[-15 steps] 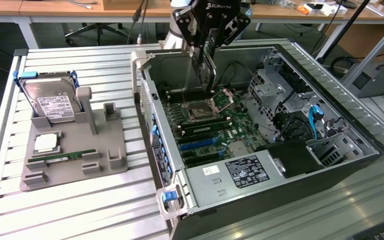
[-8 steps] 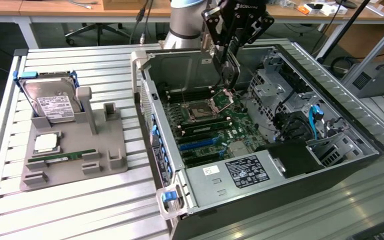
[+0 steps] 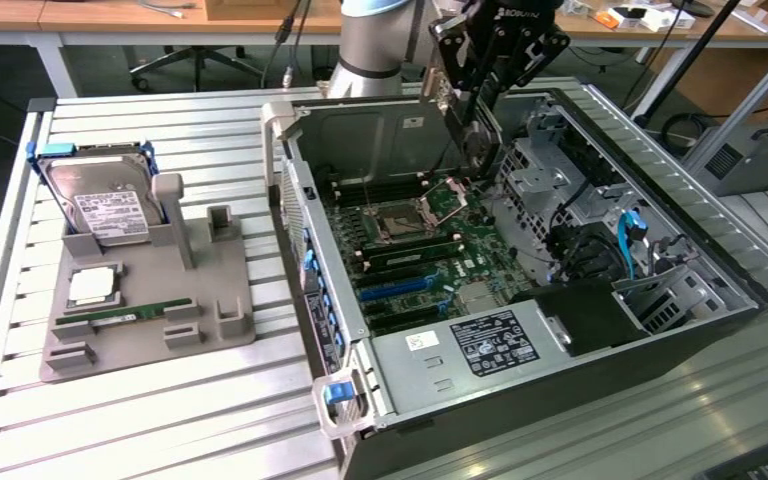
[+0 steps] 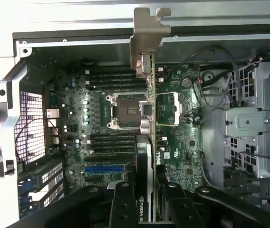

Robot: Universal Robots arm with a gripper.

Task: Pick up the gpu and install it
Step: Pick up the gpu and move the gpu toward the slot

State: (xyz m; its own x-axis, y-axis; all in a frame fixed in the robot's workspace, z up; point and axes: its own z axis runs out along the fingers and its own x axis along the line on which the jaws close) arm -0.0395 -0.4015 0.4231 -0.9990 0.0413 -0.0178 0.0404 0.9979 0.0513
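Black gripper (image 4: 147,211) jaws were pinching the gpu (image 4: 146,142) on its two faces; the card hung edge-on inside the open computer case (image 3: 291,130), above the motherboard (image 4: 97,142), not seated in a slot; its silver end bracket (image 4: 147,33) sat close to a case wall; the CPU socket (image 4: 125,110) lay just beside the card's line; the hard drive (image 3: 104,205) and memory stick (image 3: 124,318) rested on the grey holder (image 3: 157,345) at the exterior view's left, well apart.

exterior view is looking down from high, seeing the whole case (image 3: 357,140) | wrist view is looking into it from close | both are seeing the board (image 3: 484,245) (image 4: 173,142)
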